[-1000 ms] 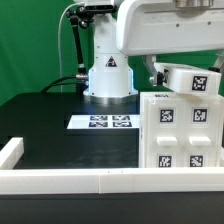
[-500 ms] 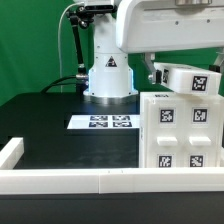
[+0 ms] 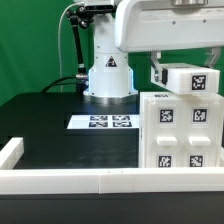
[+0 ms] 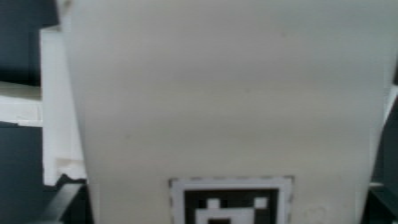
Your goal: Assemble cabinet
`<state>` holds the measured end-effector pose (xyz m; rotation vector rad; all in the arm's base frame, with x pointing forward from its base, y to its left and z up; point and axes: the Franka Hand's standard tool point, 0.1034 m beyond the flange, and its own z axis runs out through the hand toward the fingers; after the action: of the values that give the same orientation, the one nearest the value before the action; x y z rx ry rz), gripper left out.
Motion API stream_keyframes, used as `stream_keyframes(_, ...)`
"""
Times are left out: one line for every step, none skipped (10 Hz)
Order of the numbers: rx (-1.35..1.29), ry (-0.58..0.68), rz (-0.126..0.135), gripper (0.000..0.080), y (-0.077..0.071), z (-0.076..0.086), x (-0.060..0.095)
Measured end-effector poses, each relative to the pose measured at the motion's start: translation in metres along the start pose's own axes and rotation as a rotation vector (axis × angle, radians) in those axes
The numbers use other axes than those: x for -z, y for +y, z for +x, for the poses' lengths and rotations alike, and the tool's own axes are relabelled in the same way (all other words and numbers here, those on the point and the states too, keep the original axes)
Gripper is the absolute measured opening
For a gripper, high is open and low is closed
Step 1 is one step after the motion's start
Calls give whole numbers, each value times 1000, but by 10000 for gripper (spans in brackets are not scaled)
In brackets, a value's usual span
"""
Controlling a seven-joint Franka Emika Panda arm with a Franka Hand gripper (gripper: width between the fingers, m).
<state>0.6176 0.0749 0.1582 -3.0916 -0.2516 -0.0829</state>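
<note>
The cabinet body [image 3: 180,135] is seen standing upright on the black table [image 3: 50,115] at the exterior view's right, its front face covered with several black-and-white square tags. Its lower edge is hidden behind the white rail [image 3: 60,180] that runs along the table's front edge. Directly above its top, a small white tagged piece [image 3: 190,78] is found under the arm's wrist, slightly tilted. Whether it touches the cabinet top or hangs just clear of it cannot be told. In the wrist view, nearly the whole picture is filled by a plain white surface [image 4: 222,100] with one tag at its edge, probably this same piece.

The gripper's two fingers show below the arm's housing. They are made out beside the piece, but it cannot be told whether they are apart or clamped.

The marker board [image 3: 105,122] is laid flat on the table in front of the robot base [image 3: 108,75], right beside the cabinet body in the exterior view.
</note>
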Motion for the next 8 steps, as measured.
stream_keyframes(0,-3,0,560,0,0,0)
stream_keyframes(0,-4,1,560,1,0,0)
stream_keyframes(-6,-4,2,560,3,0,0)
stream_keyframes(-22,-3,9,560,7,0,0)
stream_keyframes(-23,-2,9,560,8,0,0)
stream_keyframes(-60,-2,10,560,7,0,0)
stream_keyframes(-164,-3,11,561,7,0,0)
stream_keyframes(-187,-3,11,561,7,0,0)
